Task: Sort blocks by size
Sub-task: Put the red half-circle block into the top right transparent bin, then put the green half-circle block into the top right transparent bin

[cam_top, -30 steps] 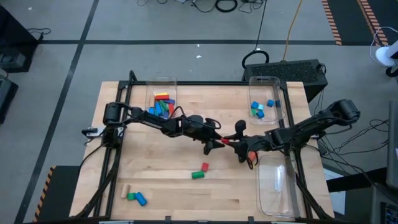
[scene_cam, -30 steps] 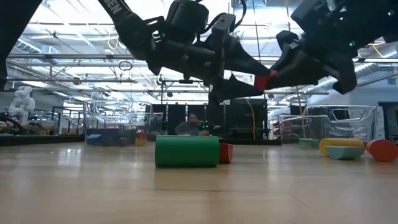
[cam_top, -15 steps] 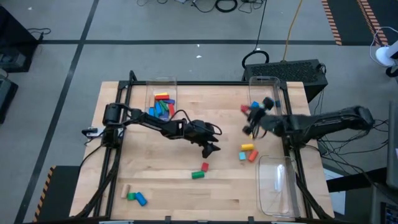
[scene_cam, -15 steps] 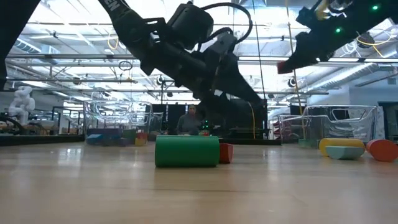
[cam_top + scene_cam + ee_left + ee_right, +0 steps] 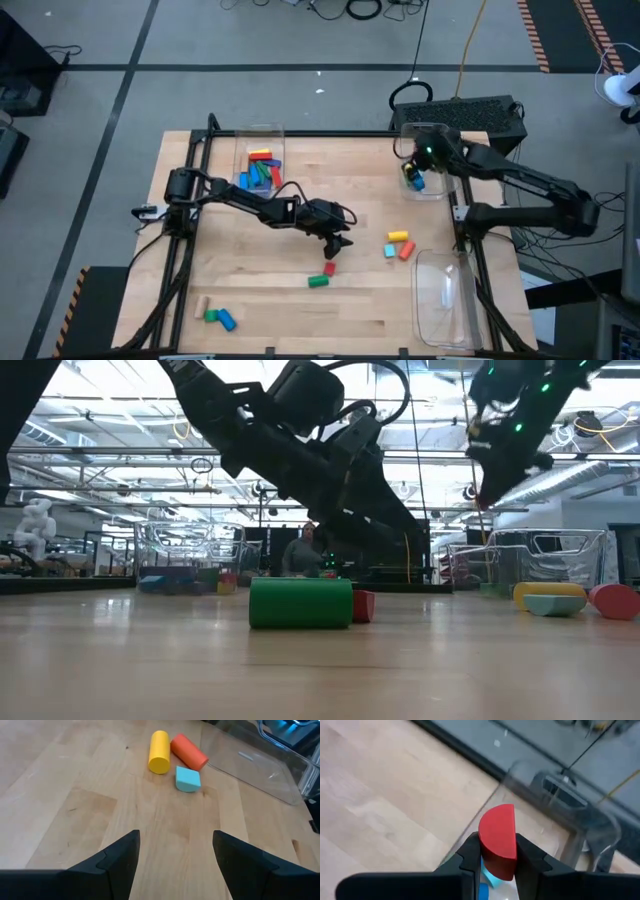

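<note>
My right gripper is shut on a red half-round block, up over the far right clear bin, which holds blue blocks. My left gripper stands open near the table's middle with nothing between its fingers, pointing toward a yellow cylinder, an orange cylinder and a light blue block. These lie on the table. A small red block and a green cylinder lie just nearer than my left gripper. My right gripper pinches the red half-round block by its flat side and its rounded side between the two fingers. Part of the block sticks out past the fingertips. The fingers slant downward, and the block is lifted clear above the bin.
The far left bin holds several coloured blocks. Another clear bin stands at the near right. Wooden, green and blue blocks lie at the near left. A black frame rail runs along the table's far edge.
My right gripper has carried the red block away from my left gripper at the table's middle, up and toward the far right, rolling as it went, and now hangs over the far right bin. My left gripper has tipped a little downward near the middle.
</note>
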Controlling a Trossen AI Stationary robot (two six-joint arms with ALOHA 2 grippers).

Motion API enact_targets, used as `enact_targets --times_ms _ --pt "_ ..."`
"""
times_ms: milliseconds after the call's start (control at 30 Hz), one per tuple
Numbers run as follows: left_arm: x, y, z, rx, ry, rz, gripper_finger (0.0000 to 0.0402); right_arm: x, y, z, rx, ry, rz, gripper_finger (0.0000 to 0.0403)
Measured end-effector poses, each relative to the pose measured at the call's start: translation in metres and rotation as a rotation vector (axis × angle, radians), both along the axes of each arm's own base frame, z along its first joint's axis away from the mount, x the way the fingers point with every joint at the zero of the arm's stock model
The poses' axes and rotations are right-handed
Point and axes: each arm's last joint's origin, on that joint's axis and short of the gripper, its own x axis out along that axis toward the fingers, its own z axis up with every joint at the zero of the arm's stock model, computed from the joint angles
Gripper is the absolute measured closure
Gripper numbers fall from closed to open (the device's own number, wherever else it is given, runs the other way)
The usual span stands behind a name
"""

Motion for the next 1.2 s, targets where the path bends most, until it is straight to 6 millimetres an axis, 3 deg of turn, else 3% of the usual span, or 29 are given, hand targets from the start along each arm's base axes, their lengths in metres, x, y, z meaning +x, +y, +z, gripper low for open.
enact_targets --times_ms 267,533,733,1200 --pt "0.0 0.0 -0.001 0.0 0.008 0.0 0.0151 0.0 -0.048 -0.04 0.227 0.133 -0.071 0.034" --pt "-0.002 0.0 -0.003 0.001 0.034 0.0 0.0151 -0.005 -0.08 -0.071 0.334 0.2 -0.141 0.0339" --pt "-0.002 0.0 -0.003 0.001 0.041 -0.001 0.0151 -0.006 -0.093 -0.083 0.37 0.192 -0.133 0.0327" --pt "-0.006 -0.002 -0.009 0.027 0.103 -0.02 0.0151 -0.007 -0.102 -0.096 0.389 0.232 -0.127 0.0218"
